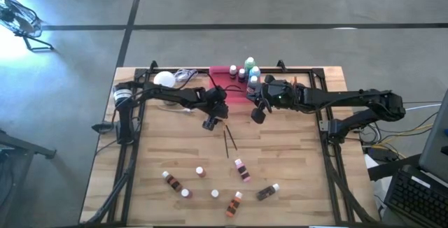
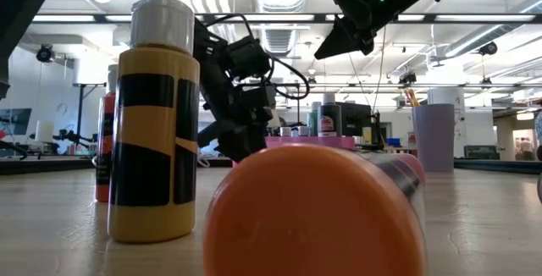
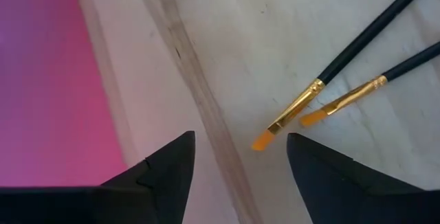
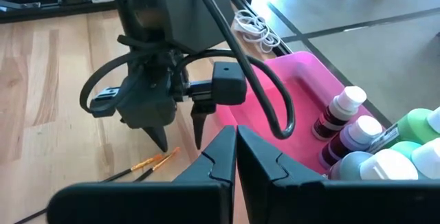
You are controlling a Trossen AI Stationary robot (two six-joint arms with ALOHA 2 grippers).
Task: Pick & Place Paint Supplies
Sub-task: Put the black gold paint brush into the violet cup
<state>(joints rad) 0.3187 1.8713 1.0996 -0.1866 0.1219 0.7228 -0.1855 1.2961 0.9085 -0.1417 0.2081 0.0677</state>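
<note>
- Hovering over the two thin dark-handled paintbrushes (image 1: 229,140), is it? What is the left gripper (image 1: 211,123) doing?
- Yes. It hangs with its fingers apart and nothing between them, just above the orange bristle tips (image 3: 264,140), beside the near edge of the pink rectangular tray (image 1: 225,82).
- And the right gripper (image 1: 257,114)?
- Closed on nothing, raised near the tray's right side, where several white-capped bottles (image 1: 248,72) already stand at the far edge.
- So which step?
- I judge it the approach to a brush. More small bottles (image 1: 210,183) lie on the near half of the wooden table (image 1: 294,179).
- Next?
- Lowering so the fingers straddle one handle, then closing; both brushes lie close together, so two might come up.
</note>
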